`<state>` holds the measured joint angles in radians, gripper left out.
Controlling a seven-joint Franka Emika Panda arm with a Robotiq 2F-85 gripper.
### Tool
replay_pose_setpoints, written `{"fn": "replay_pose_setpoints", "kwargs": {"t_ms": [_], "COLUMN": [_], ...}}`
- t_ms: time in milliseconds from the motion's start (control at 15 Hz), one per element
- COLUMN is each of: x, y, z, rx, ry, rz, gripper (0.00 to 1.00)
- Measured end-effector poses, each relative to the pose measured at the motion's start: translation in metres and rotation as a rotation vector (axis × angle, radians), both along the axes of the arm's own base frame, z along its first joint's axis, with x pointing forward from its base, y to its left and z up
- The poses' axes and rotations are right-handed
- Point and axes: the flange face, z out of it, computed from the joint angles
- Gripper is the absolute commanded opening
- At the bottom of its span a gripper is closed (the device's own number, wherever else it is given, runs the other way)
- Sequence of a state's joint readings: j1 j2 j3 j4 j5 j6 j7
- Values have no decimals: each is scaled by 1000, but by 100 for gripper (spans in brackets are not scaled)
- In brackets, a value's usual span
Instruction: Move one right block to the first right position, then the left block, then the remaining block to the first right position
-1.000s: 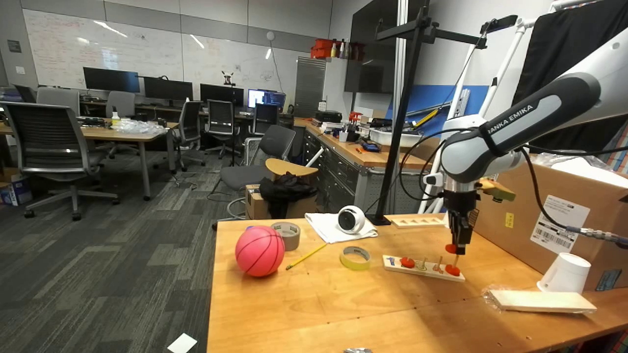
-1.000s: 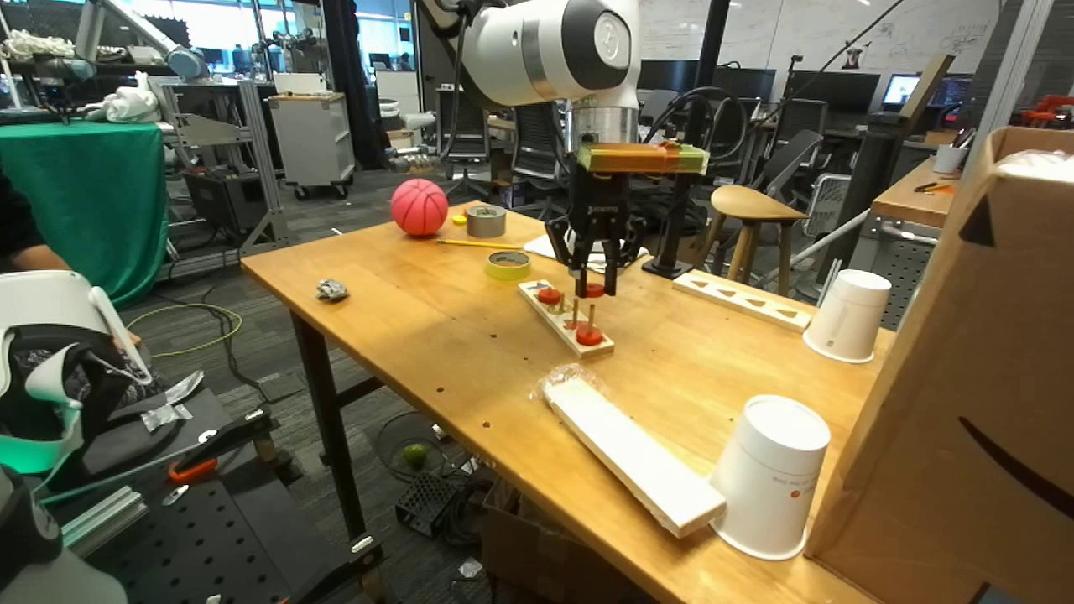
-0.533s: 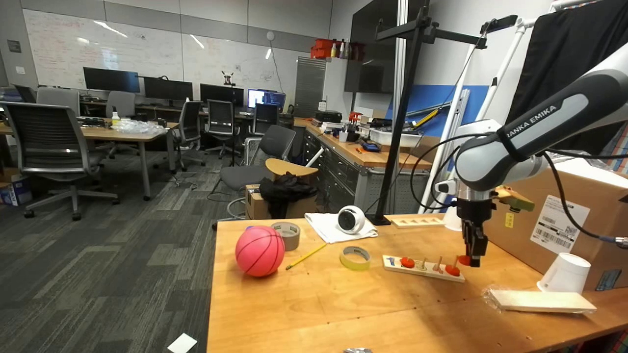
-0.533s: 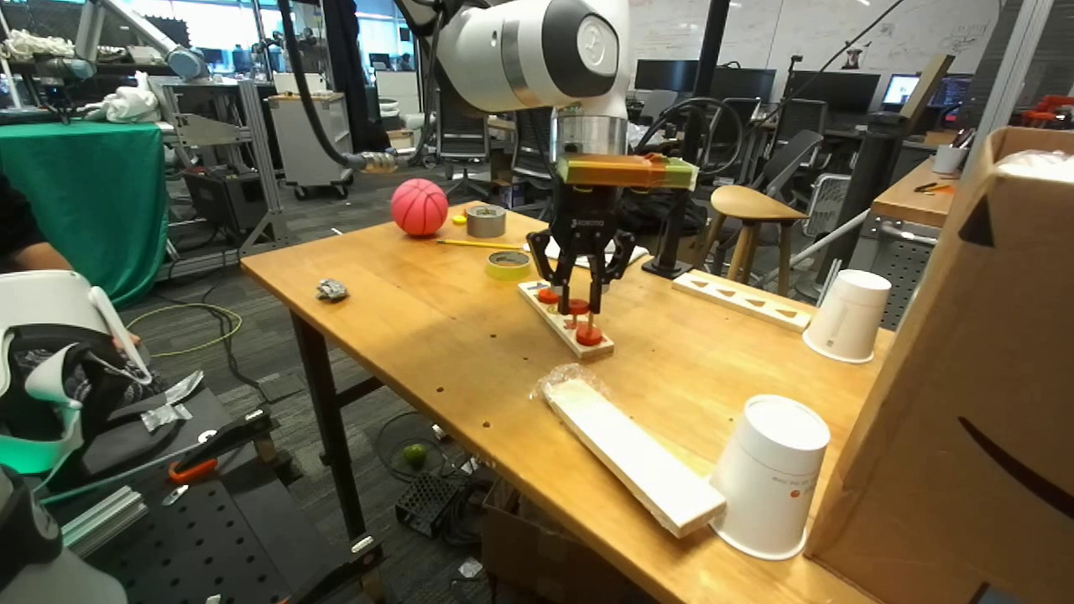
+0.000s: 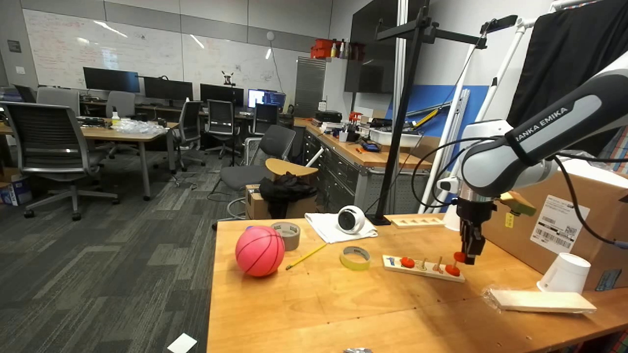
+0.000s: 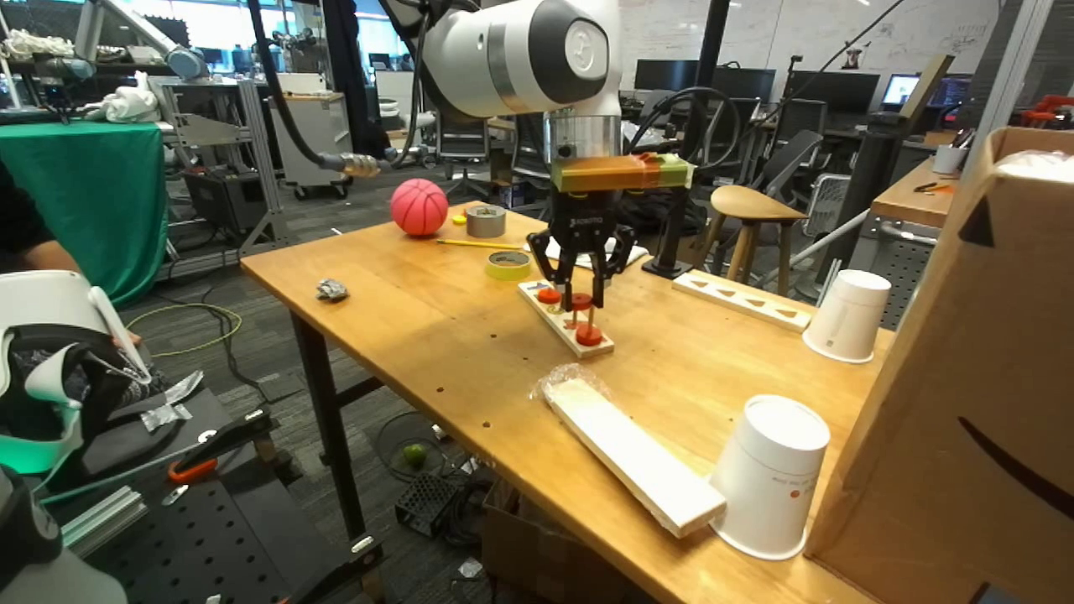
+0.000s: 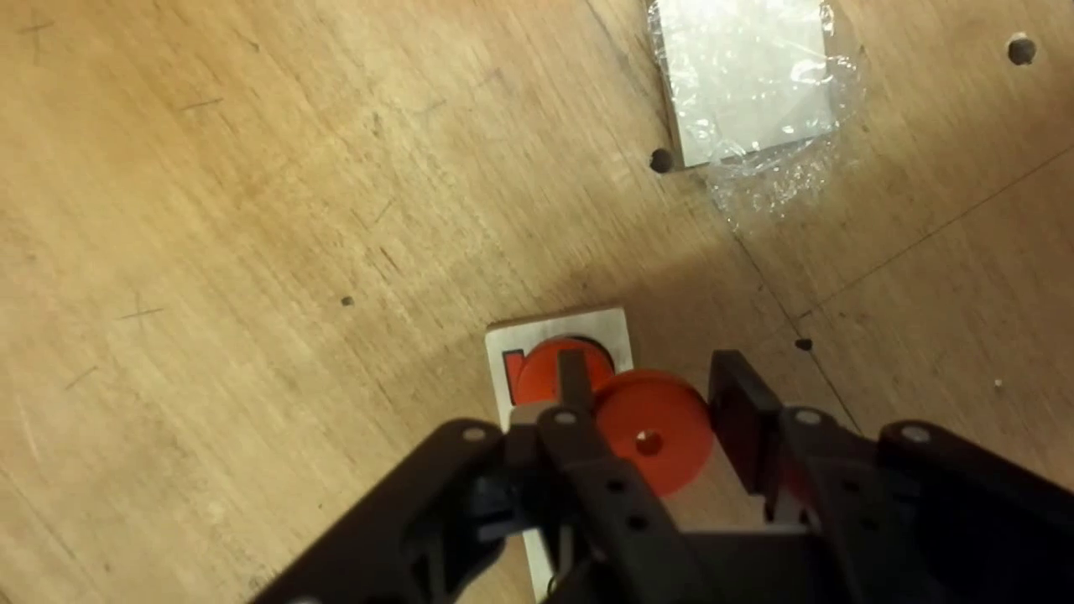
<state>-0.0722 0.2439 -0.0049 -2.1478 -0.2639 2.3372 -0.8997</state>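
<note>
My gripper (image 7: pixel 652 369) is shut on a round red block (image 7: pixel 675 419), seen in the wrist view with a small hole in its middle. In both exterior views this block hangs close above the right end of the wooden peg board (image 5: pixel 422 274), near the tip of the end peg. Around the base of that peg lies another red block (image 6: pixel 589 336). Towards the left end of the board sits a third red block (image 5: pixel 407 263). Bare pegs stand between those two. In the wrist view the held block appears to the right of the one beneath, partly overlapping it; my finger covers part of the lower one.
Beside the board lie a yellow tape roll (image 5: pixel 355 266) and a plastic-wrapped wooden piece (image 6: pixel 629 457). White cups (image 6: pixel 770 478) and a large cardboard box (image 6: pixel 931 403) stand at one side. A pink ball (image 5: pixel 260 251) and a board with triangular holes (image 6: pixel 713 295) are farther off.
With the held block, my gripper moved down and sideways by the board's end peg, then rose slightly and shifted back a little. The board and its two resting blocks stayed put.
</note>
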Motion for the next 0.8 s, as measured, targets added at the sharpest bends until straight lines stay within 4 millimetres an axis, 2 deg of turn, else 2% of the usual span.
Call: {"fn": "replay_pose_setpoints", "kwargs": {"t_ms": [800], "x": [5], "y": [-22], "z": [6], "rx": [1], "ry": [-62], "rz": [-44], "gripper": [25]}}
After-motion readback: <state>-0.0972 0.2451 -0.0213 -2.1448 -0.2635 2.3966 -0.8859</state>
